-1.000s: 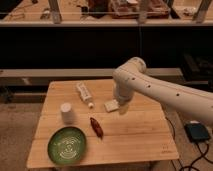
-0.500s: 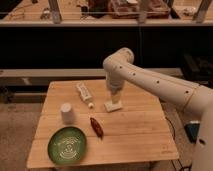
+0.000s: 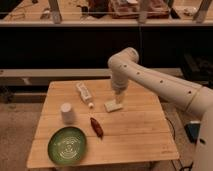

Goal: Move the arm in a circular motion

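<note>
In the camera view, the arm (image 3: pixel 155 82) is being reached in from the right edge, over the back part of a wooden table (image 3: pixel 140 137). Its white segments are being bent at a rounded joint high above the tabletop, and the last segment is being pointed straight down. The gripper (image 3: pixel 118 96) is being held at the lower end of that segment, over the table's middle. Whether it is open or closed cannot be told. A pale flat block (image 3: pixel 113 105) is being seen directly under the gripper; whether the two are touching cannot be told. A white bottle (image 3: pixel 83 93) is being shown lying on its side to the left of the gripper, well apart from it. A white cup (image 3: pixel 67 113) is being shown upright near the table's left edge, with a green plate (image 3: pixel 67 145) in front of it. A dark red oblong object (image 3: pixel 96 127) is being shown between the plate and the block.
</note>
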`<state>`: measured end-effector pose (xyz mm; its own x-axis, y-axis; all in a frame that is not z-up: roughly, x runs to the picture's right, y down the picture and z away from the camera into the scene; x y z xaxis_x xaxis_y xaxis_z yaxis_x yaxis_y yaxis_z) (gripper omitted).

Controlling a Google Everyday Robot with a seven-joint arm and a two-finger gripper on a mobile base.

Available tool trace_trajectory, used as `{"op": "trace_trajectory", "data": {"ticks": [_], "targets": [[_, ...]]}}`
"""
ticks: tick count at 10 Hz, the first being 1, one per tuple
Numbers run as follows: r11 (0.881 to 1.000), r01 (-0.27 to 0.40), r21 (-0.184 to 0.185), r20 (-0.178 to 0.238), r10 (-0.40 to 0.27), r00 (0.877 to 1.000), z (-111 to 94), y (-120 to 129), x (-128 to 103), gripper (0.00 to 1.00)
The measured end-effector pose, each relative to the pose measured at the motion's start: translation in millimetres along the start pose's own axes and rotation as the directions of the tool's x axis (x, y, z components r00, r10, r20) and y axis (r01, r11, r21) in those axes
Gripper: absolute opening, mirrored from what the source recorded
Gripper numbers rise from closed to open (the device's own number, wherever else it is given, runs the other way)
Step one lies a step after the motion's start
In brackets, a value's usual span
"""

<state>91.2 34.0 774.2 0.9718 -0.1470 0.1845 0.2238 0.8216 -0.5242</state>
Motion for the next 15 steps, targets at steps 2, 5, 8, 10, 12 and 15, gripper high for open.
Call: {"op": "trace_trajectory", "data": {"ticks": [2, 5, 8, 10, 12, 15], "targets": [[0.999, -0.039, -0.018, 0.0, 0.039, 0.999, -0.3, 16.7, 32.8, 0.59], [0.996, -0.082, -0.035, 0.011, 0.083, 0.996, -4.5, 45.3, 50.7, 0.59], [0.998, -0.053, -0.044, 0.031, 0.054, 0.998, -11.7, 89.4, 64.5, 0.59], [0.999, -0.034, -0.037, 0.032, 0.035, 0.999, -13.2, 98.1, 59.5, 0.59], [0.999, -0.011, -0.031, 0.029, 0.012, 0.999, -11.0, 84.6, 39.3, 0.59], [0.998, 0.068, -0.018, 0.028, -0.067, 0.997, -5.1, 58.7, -27.2, 0.59]]}}
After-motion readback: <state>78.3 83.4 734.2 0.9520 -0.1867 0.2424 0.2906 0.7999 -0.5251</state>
